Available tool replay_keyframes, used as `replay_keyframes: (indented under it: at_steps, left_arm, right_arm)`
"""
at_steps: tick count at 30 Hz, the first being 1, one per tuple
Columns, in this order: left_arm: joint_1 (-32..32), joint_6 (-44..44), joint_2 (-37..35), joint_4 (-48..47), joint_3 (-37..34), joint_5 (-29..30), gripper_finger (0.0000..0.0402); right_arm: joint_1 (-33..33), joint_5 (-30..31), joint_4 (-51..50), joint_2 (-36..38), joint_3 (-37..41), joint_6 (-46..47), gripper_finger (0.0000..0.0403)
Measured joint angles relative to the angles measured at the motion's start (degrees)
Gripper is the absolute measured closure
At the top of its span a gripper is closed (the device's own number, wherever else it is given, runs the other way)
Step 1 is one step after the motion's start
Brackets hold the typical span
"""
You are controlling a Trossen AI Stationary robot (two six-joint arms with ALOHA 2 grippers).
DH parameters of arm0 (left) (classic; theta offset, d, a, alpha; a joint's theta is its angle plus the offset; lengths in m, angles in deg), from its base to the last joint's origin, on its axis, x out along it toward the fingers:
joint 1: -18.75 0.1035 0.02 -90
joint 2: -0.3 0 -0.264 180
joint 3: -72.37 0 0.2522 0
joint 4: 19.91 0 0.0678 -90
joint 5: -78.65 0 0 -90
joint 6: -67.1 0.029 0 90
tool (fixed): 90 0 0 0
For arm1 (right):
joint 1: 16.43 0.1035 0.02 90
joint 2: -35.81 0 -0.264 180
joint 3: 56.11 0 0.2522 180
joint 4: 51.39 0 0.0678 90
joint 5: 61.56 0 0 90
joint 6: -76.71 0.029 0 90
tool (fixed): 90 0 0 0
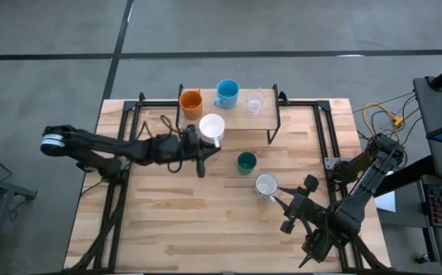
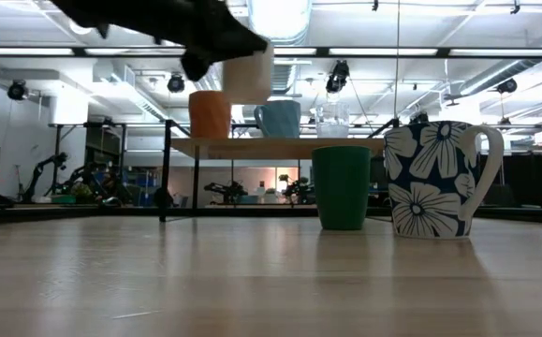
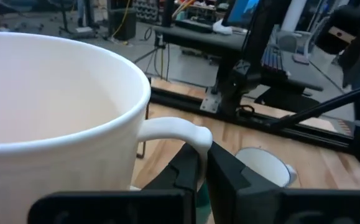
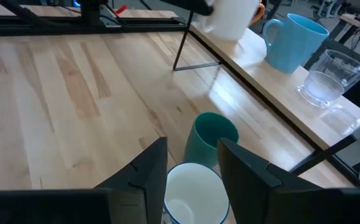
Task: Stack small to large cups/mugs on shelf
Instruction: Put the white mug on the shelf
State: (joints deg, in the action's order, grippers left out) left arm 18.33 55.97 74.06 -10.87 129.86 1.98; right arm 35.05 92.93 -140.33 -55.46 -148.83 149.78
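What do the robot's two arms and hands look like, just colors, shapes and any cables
Both arms are dark, slim and jointed. The left arm has a pale grey-white band at its outer end and a dark cable looping near the left hand. The right hand has two flat, black, angular fingers.

Bright, even ceiling lights point(image 2: 280, 14) glare overhead in the low view, leaving my left gripper point(image 2: 196, 37) a dark silhouette. The white ceramic mug point(image 3: 55, 118) against my fingers looms blurred; tabletop shadows stay soft.
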Motion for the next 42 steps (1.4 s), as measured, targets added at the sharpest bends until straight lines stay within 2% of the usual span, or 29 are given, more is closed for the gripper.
replay_keyframes:
  at_steps: [8,14,25,42]
  left_arm:
    - [2.34,2.57,8.32,0.14,6.88,-3.0,0.0402]
    - [4.38,2.46,12.43,-0.05,9.29,-4.76,0.0402]
    - [8.7,1.0,11.81,-0.47,9.74,-6.56,0.0402]
    - [11.74,0.77,12.03,-2.32,8.74,-7.27,0.0402]
  right_arm:
    - [0.0,-0.11,-0.01,0.0,0.12,1.14,0.027]
    - [0.0,-0.41,0.05,0.0,0.13,1.92,0.0269]
    - [0.0,-0.5,0.31,0.0,0.11,2.22,0.027]
    - [0.0,-0.61,0.66,0.0,-0.09,2.81,0.0268]
